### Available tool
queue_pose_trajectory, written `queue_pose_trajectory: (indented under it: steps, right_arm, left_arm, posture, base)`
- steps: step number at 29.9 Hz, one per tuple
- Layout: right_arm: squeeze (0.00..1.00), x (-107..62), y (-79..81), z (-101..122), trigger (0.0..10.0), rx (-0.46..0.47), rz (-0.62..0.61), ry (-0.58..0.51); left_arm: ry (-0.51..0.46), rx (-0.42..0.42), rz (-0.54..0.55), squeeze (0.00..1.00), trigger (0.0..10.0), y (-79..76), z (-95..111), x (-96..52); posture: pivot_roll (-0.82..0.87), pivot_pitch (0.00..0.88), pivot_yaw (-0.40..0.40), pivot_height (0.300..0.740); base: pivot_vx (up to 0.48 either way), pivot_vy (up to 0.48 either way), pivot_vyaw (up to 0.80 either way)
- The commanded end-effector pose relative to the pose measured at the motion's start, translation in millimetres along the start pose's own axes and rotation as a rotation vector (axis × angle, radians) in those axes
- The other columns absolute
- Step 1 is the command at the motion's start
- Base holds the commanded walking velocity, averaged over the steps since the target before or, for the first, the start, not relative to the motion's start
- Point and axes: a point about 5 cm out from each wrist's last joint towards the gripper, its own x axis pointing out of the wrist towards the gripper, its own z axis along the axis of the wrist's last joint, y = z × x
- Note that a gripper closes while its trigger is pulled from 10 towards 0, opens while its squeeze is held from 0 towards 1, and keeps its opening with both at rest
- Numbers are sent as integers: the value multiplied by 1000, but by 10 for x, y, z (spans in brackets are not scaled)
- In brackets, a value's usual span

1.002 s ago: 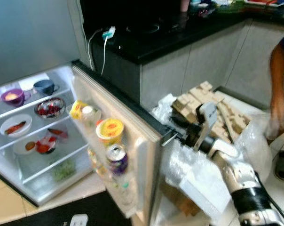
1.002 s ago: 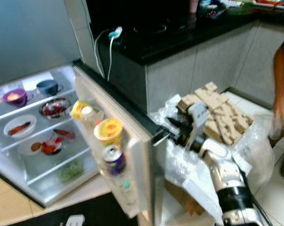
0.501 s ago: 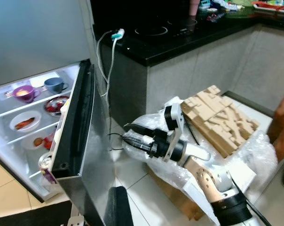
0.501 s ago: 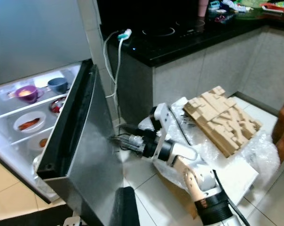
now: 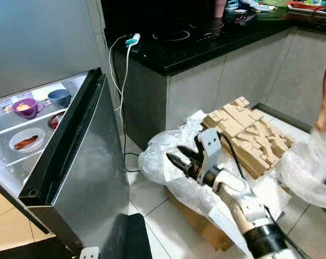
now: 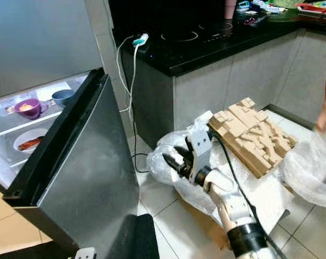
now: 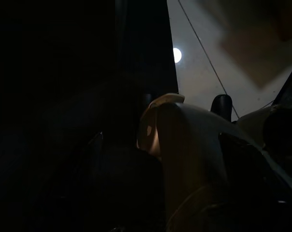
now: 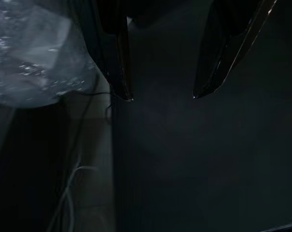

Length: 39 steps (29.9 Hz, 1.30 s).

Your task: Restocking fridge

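right gripper [image 5: 174, 158] – jaws spread, holding nothing, just beside the fridge door [image 5: 82, 172] | fridge door half shut | behind door – lit shelves with purple cup [image 5: 22, 107], white plate [image 5: 26, 140]

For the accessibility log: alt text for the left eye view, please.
The robot's right pincer, fingers apart, points at a half-closed grey steel fridge door. Behind it lie crumpled clear plastic wrap and moulded tan cardboard packing; lit shelves hold a purple cup.
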Motion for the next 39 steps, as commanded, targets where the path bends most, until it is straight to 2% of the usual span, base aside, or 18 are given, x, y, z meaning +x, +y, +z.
queue_pose_trajectory:
  steps: [1, 20, 39]
  right_arm:
    - [0, 18, 36, -20, 10000, 7, 21, 5]
    - [0, -23, 87, -199, 10000, 11, 72, 54]
    - [0, -32, 85, -169, 10000, -4, 96, 52]
  left_arm:
    - [22, 3, -7, 0, 10000, -22, -48, -1]
    - [28, 10, -8, 0, 10000, -10, -54, -6]
    - [24, 12, -14, 0, 10000, -31, -35, 4]
  posture:
    - [-75, 0, 27, 740]
    - [-79, 0, 32, 740]
    - [-81, 0, 29, 740]
  base:
    - [0, 0, 775]
    - [0, 0, 775]
    - [0, 0, 773]
